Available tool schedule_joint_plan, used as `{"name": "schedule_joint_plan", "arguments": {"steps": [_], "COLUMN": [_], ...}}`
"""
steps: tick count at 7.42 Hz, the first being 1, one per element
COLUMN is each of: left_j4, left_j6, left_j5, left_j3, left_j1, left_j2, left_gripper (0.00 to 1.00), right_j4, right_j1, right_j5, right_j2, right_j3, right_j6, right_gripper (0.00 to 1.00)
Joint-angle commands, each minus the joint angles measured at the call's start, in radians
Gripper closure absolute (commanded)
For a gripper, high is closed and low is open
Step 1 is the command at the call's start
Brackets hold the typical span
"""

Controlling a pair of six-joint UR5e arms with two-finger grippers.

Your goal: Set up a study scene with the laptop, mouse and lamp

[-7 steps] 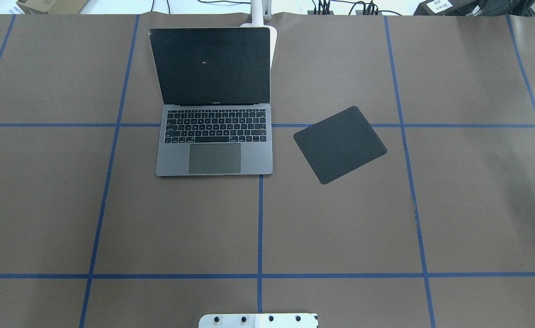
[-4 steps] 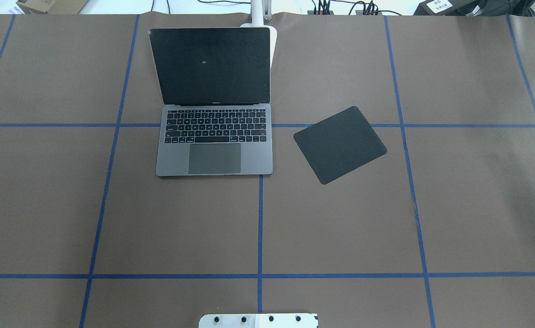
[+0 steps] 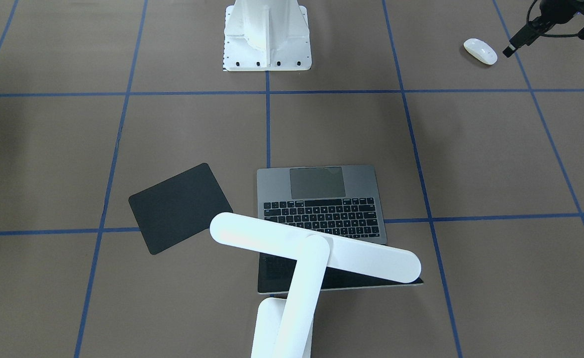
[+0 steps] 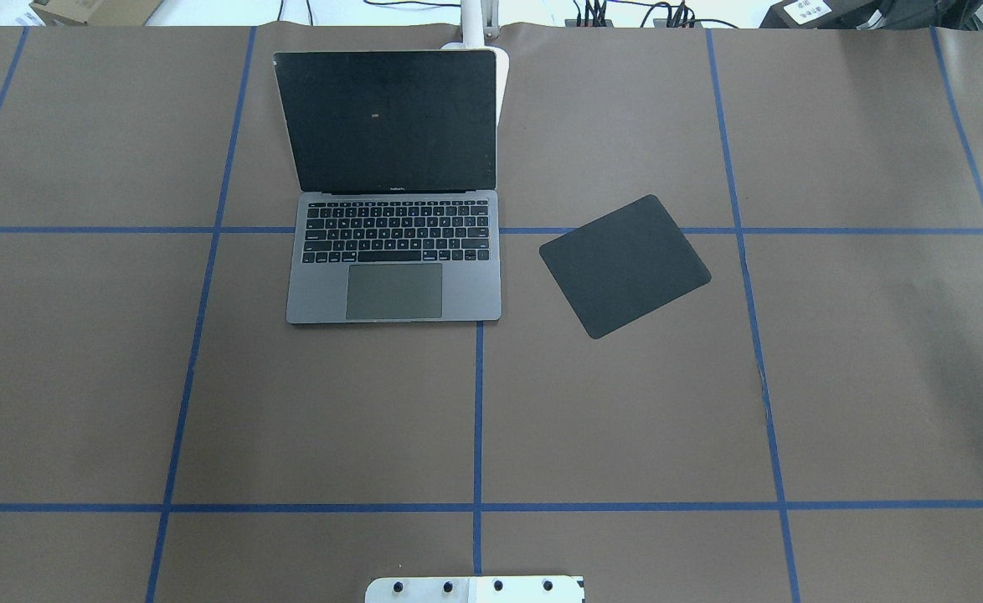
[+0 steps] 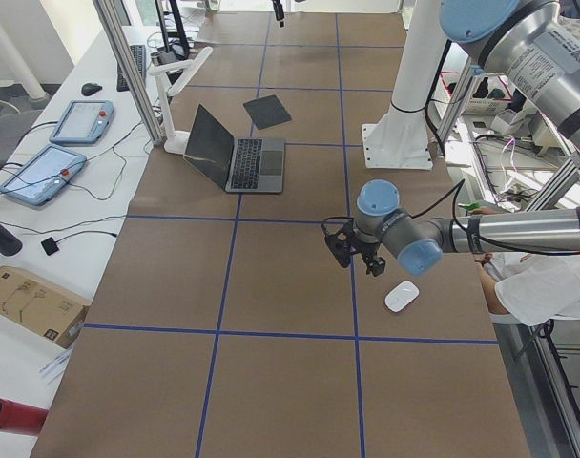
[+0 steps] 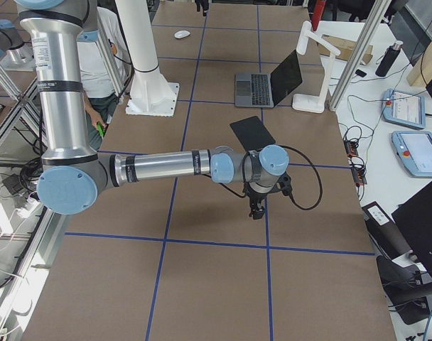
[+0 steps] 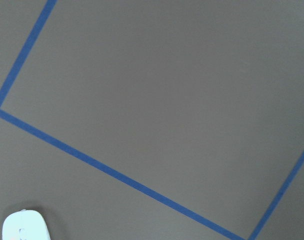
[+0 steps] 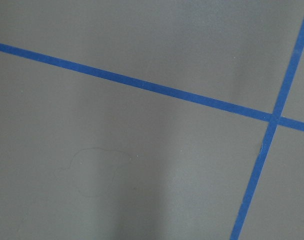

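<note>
1. Nearest the robot: the white pedestal (image 3: 267, 35) is bolted to the brown surface (image 4: 625, 419).
2. The mouse (image 3: 480, 51) lies flat on the robot's left, level with the pedestal and well apart from the other items. It is not in place for a study layout.
3. The left gripper (image 5: 355, 263) hangs just beside the mouse without touching it. The left wrist camera catches the mouse only in its bottom corner, so the gripper is judged to be off-centre and would need aligning before descent. It is set fully open.
4. The right gripper (image 6: 255, 212) is extended low over bare surface on the robot's right, with nothing beneath it in its wrist camera. It is fully open too. It appears to hold nothing.
5. Mid-surface: the laptop (image 4: 393, 251) sits open, keyboard towards the robot and dark screen raised. This item is judged already set.
6. A black mat (image 4: 625, 266) lies near the laptop's right side, turned askew and bare. It is the likely destination for the mouse.
7. Farthest: the lamp (image 3: 317, 247) stands behind the laptop at the far edge. Its bar head reaches over the raised screen towards the keyboard, evidently to light it.
8. Assessment: the mouse transfer is outstanding. Its smooth, low shell may slip in a narrow pinch.
</note>
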Motion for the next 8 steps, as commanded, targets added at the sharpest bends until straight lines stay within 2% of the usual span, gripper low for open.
{"name": "schedule_joint_plan", "arguments": {"steps": [1, 3, 8], "left_j4": [-0.184, -0.203, -0.206], "left_j6": [-0.112, -0.117, -0.104], "left_j5": [0.011, 0.038, 0.161], "left_j3": [0.107, 0.111, 0.209], "left_j1": [0.008, 0.012, 0.074], "left_j2": [0.049, 0.086, 0.089], "left_gripper": [0.00, 0.00, 0.00], "right_j4": [0.000, 0.000, 0.002], "right_j1": [-0.002, -0.002, -0.005], "right_j5": [0.001, 0.002, -0.002], "right_j2": [0.001, 0.003, 0.009], "right_j3": [0.014, 0.020, 0.040], "right_j6": [0.000, 0.000, 0.005], "right_gripper": [0.01, 0.01, 0.01]}}
